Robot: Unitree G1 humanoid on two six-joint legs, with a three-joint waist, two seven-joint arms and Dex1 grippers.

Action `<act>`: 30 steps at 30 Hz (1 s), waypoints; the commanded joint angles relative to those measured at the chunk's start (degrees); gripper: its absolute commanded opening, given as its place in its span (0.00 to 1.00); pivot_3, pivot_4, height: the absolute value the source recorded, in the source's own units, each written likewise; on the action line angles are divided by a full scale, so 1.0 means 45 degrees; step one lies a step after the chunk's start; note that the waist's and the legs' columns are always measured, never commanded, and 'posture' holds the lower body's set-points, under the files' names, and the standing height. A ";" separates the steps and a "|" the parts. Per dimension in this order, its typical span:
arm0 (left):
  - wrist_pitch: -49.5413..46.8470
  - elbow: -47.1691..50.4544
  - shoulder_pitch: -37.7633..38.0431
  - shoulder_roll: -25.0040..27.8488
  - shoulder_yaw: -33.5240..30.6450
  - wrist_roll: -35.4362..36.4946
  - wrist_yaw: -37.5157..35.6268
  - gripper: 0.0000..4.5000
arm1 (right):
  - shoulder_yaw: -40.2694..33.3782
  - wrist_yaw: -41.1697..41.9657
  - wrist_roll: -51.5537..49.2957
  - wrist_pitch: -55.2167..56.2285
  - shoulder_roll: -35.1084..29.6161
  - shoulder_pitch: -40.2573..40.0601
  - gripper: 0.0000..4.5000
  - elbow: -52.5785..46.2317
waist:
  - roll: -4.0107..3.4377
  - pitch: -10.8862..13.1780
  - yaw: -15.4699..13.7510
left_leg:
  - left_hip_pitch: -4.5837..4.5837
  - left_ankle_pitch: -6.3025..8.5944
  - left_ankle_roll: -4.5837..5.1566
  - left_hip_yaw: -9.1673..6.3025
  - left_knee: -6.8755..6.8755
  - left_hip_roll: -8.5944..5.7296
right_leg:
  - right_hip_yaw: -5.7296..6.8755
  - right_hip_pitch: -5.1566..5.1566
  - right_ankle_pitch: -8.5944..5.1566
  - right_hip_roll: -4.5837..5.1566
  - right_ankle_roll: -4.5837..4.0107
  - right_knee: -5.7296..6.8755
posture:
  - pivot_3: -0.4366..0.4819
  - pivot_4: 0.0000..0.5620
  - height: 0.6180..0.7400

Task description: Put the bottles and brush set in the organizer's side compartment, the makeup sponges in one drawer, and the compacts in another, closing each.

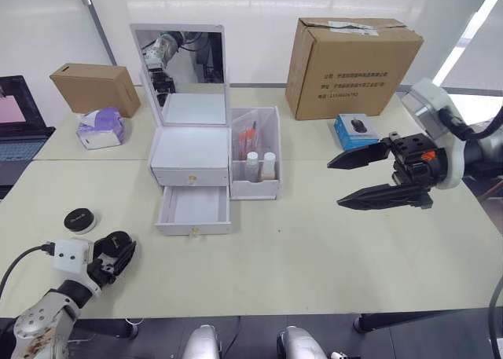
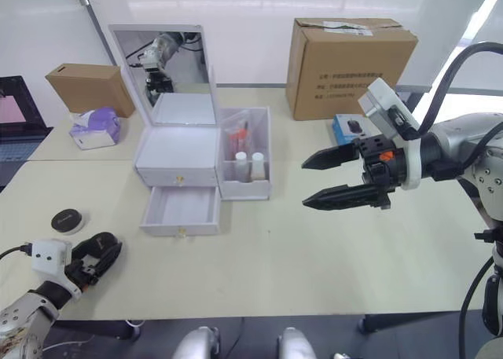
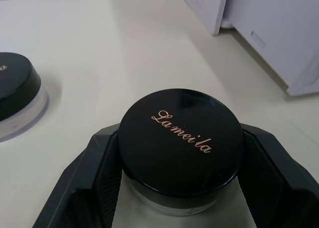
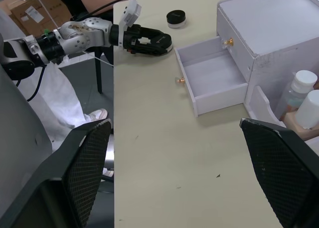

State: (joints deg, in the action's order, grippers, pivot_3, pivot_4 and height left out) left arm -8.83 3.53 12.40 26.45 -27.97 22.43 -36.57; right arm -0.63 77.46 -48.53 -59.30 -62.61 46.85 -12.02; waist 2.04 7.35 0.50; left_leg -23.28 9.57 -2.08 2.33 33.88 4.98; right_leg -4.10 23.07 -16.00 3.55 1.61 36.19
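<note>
The cream table [image 1: 314, 249] carries the white organizer [image 1: 192, 159], mirror lid upright, its upper drawer shut and its lower drawer [image 1: 194, 210] pulled out, with two bottles [image 1: 260, 166] and the brush set [image 1: 247, 136] standing in the side compartment [image 1: 256, 188]. Well to its right, the right gripper [image 1: 343, 181] hangs above the table with fingers spread wide and nothing between them. At the table's near left corner the left gripper [image 3: 177, 188] clasps one black-lidded compact [image 3: 180, 143], while the second compact [image 1: 78, 218] sits on the table just beyond it.
</note>
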 commanded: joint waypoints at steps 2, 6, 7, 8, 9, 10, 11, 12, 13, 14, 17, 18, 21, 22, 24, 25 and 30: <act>-0.0223 0.1055 -0.1078 0.0879 -0.0642 0.1054 -0.0115 0.65 | -0.0630 -0.0110 -0.0256 -0.0023 -0.0159 -0.0116 1.00 -0.0363 | 0.0007 -0.0001 -0.0047 | -0.0001 0.0003 -0.0005 -0.0003 -0.0001 0.0002 | 0.0005 -0.0001 0.0000 -0.0001 0.0001 0.0002 | 0.48 0.27 1.00; -0.1862 0.1961 -0.2529 0.1995 0.0467 0.2187 -0.1062 0.65 | -0.1218 -0.0593 -0.0483 -0.0156 -0.0147 -0.0663 1.00 -0.0761 | 0.0004 0.0000 -0.0113 | -0.0003 0.0001 -0.0003 -0.0004 0.0002 0.0000 | 0.0005 -0.0008 0.0003 -0.0003 0.0010 0.0002 | 0.48 0.27 1.00; -0.2165 0.2120 -0.2821 0.2236 0.0900 0.2237 -0.1341 0.65 | -0.1410 -0.0752 -0.0588 -0.0235 -0.0138 -0.0836 1.00 -0.0923 | -0.0004 -0.0002 -0.0110 | -0.0005 0.0001 -0.0003 -0.0003 0.0002 -0.0002 | 0.0002 -0.0008 0.0007 -0.0003 0.0015 0.0000 | 0.48 0.27 1.00; -0.2312 0.2197 -0.3140 0.2459 0.1359 0.2169 -0.1625 0.65 | -0.1628 -0.0950 -0.0706 -0.0316 -0.0133 -0.1052 1.00 -0.1123 | -0.0009 -0.0005 -0.0120 | -0.0002 0.0000 0.0000 0.0000 0.0003 -0.0005 | -0.0007 -0.0011 0.0009 -0.0003 0.0018 -0.0002 | 0.48 0.27 1.00; -0.2408 0.2224 -0.3367 0.2613 0.1654 0.2123 -0.1811 0.65 | -0.1775 -0.1121 -0.0811 -0.0376 -0.0127 -0.1199 1.00 -0.1266 | -0.0012 -0.0004 -0.0109 | 0.0000 -0.0003 0.0004 -0.0003 0.0005 -0.0006 | -0.0006 -0.0060 0.0013 -0.0004 0.0027 -0.0003 | 0.48 0.27 1.00; -0.2362 0.2117 -0.3670 0.2763 0.2094 0.1929 -0.2087 0.65 | -0.2026 -0.1370 -0.0978 -0.0482 -0.0128 -0.1432 1.00 -0.1498 | -0.0015 -0.0005 -0.0093 | 0.0003 -0.0004 0.0006 -0.0003 0.0005 -0.0006 | -0.0009 -0.0082 0.0025 -0.0007 0.0046 -0.0003 | 0.48 0.27 1.00; -0.2333 0.1983 -0.3957 0.2901 0.2539 0.1736 -0.2375 0.65 | -0.2316 -0.1637 -0.1182 -0.0616 -0.0133 -0.1683 1.00 -0.1744 | -0.0014 -0.0005 -0.0083 | 0.0009 -0.0005 0.0008 -0.0005 0.0006 -0.0006 | -0.0009 -0.0084 0.0043 -0.0010 0.0076 -0.0003 | 0.48 0.27 1.00; -0.2299 0.1865 -0.4131 0.2992 0.2822 0.1617 -0.2574 0.65 | -0.2528 -0.1857 -0.1351 -0.0715 -0.0125 -0.1872 1.00 -0.1941 | -0.0014 -0.0005 -0.0066 | 0.0010 -0.0007 0.0011 -0.0023 0.0006 -0.0005 | -0.0007 -0.0092 0.0052 -0.0024 0.0097 -0.0004 | 0.48 0.27 1.00; -0.2265 0.1773 -0.4230 0.3056 0.2981 0.1549 -0.2713 0.65 | -0.2672 -0.2045 -0.1499 -0.0800 -0.0112 -0.1995 1.00 -0.2091 | -0.0015 -0.0005 -0.0036 | 0.0009 -0.0008 0.0012 -0.0034 0.0002 -0.0005 | -0.0006 -0.0091 0.0054 -0.0030 0.0100 -0.0003 | 0.48 0.27 1.00; -0.2280 0.1616 -0.4391 0.3095 0.3177 0.1481 -0.2840 0.65 | -0.2844 -0.2254 -0.1652 -0.0882 -0.0112 -0.2147 1.00 -0.2257 | -0.0015 -0.0005 0.0019 | 0.0013 -0.0008 0.0013 -0.0043 0.0002 -0.0005 | -0.0006 -0.0091 0.0056 -0.0034 0.0102 -0.0002 | 0.48 0.27 1.00; -0.1951 0.0847 -0.4952 0.3173 0.3839 0.0926 -0.3248 0.65 | -0.3542 -0.2922 -0.2235 -0.1183 -0.0124 -0.2708 1.00 -0.2797 | -0.0015 -0.0004 0.0067 | 0.0026 -0.0009 0.0015 -0.0092 0.0002 -0.0007 | -0.0004 -0.0106 0.0050 -0.0056 0.0113 -0.0004 | 0.48 0.27 1.00; -0.1842 0.0592 -0.5076 0.3195 0.3934 0.0796 -0.3354 0.65 | -0.3749 -0.3151 -0.2430 -0.1280 -0.0126 -0.2884 1.00 -0.2981 | -0.0015 -0.0004 0.0064 | 0.0027 -0.0010 0.0016 -0.0102 0.0002 -0.0008 | -0.0004 -0.0112 0.0042 -0.0061 0.0122 -0.0004 | 0.48 0.27 1.00; -0.2032 -0.0473 -0.5809 0.3122 0.4068 0.0646 -0.3347 0.65 | -0.4515 -0.3822 -0.2958 -0.1517 -0.0214 -0.3587 1.00 -0.3486 | -0.0015 -0.0004 0.0053 | 0.0026 -0.0010 0.0016 -0.0109 0.0006 -0.0010 | -0.0002 -0.0122 0.0041 -0.0061 0.0122 -0.0007 | 0.48 0.27 1.00; -0.1929 -0.0726 -0.5950 0.3163 0.4161 0.0503 -0.3440 0.65 | -0.4660 -0.3983 -0.3089 -0.1520 -0.0229 -0.3740 1.00 -0.3584 | -0.0015 -0.0004 0.0053 | 0.0023 -0.0010 0.0016 -0.0109 0.0006 -0.0011 | -0.0002 -0.0121 0.0038 -0.0061 0.0129 -0.0012 | 0.48 0.27 1.00; -0.1821 -0.1028 -0.6055 0.3223 0.4305 0.0325 -0.3699 0.65 | -0.4799 -0.4240 -0.3232 -0.1480 -0.0256 -0.3937 1.00 -0.3704 | -0.0015 -0.0004 0.0054 | 0.0021 -0.0010 0.0016 -0.0109 0.0008 -0.0015 | -0.0002 -0.0126 0.0033 -0.0057 0.0138 -0.0015 | 0.48 0.27 1.00; -0.1794 -0.1138 -0.6070 0.3244 0.4387 0.0245 -0.3830 0.65 | -0.4837 -0.4351 -0.3298 -0.1447 -0.0267 -0.3999 1.00 -0.3729 | -0.0015 -0.0004 0.0055 | 0.0024 -0.0010 0.0017 -0.0109 0.0008 -0.0015 | -0.0002 -0.0130 0.0034 -0.0055 0.0136 -0.0015 | 0.48 0.27 1.00; -0.1728 -0.1129 -0.5753 0.3177 0.4492 0.0135 -0.4197 0.65 | -0.4915 -0.4693 -0.3594 -0.1343 -0.0288 -0.4158 1.00 -0.3854 | -0.0016 -0.0003 0.0056 | 0.0022 -0.0010 0.0016 -0.0110 0.0007 -0.0014 | -0.0001 -0.0130 0.0036 -0.0054 0.0130 -0.0015 | 0.48 0.27 1.00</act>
State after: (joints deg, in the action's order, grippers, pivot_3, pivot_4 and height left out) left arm -17.53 -2.54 -13.37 40.31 -7.30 22.78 -54.85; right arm -20.94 56.73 -63.56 -66.13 -62.97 28.02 -28.54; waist 1.97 7.34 0.75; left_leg -23.18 9.53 -2.00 1.84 33.91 4.92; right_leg -4.11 22.47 -15.84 3.32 2.19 36.12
